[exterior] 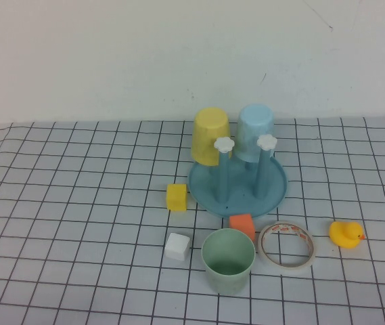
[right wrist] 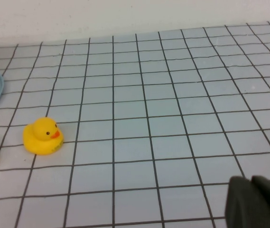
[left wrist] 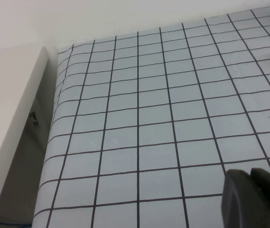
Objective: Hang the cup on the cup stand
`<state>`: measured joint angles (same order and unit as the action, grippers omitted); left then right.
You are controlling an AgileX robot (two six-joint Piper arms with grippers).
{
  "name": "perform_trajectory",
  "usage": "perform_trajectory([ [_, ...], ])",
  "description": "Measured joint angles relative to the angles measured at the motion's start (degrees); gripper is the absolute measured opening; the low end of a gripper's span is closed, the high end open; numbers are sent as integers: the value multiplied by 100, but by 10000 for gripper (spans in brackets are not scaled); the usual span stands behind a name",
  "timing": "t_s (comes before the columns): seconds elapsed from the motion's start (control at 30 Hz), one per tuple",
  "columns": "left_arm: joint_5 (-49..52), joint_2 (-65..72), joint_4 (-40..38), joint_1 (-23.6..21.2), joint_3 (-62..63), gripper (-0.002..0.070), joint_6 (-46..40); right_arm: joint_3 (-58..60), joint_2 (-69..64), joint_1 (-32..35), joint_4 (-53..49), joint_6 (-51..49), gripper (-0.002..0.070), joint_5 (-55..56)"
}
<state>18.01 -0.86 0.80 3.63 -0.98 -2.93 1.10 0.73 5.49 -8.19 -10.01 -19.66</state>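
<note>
The mint-green cup [exterior: 228, 260] stands upright on the desk [exterior: 77, 203], mouth up, just in front of the cup stand [exterior: 238, 184]. A yellow cup [exterior: 210, 135] and a light blue cup [exterior: 255, 132] hang upside down at the back of the stand. A tape ring [exterior: 287, 245] and an orange block [exterior: 242, 224] lie near the green cup. The left gripper [left wrist: 253, 197] sits low over bare desk at the left edge, jaws closed and holding nothing. The right gripper [right wrist: 256, 202] is near a toy duck [right wrist: 41, 136], jaws closed too.

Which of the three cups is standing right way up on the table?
The green cup. Its open mouth faces up, in front of the cup stand. The yellow cup and blue cup hang upside down on pegs.
</note>
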Motion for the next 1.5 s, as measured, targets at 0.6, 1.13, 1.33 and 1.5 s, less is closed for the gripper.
perform_trajectory([
  [0.6, -957, 0, -5112, 0, -11, -3, 1522, 43, 0, 0, 5531, -250, -1, 298],
  [1.13, 701, 1154, -4762, 0, 1425, -3, -1576, 43, 0, 3, 5657, 852, -1, -92],
  [1.33, 2628, 2951, -4280, 0, 3095, -3, -2834, 43, 0, 3, 5657, 1001, -1, -155],
  [1.5, 3637, 4418, -3842, 0, 4304, -3, -3468, 43, 0, 3, 5657, 1073, -1, -198],
])
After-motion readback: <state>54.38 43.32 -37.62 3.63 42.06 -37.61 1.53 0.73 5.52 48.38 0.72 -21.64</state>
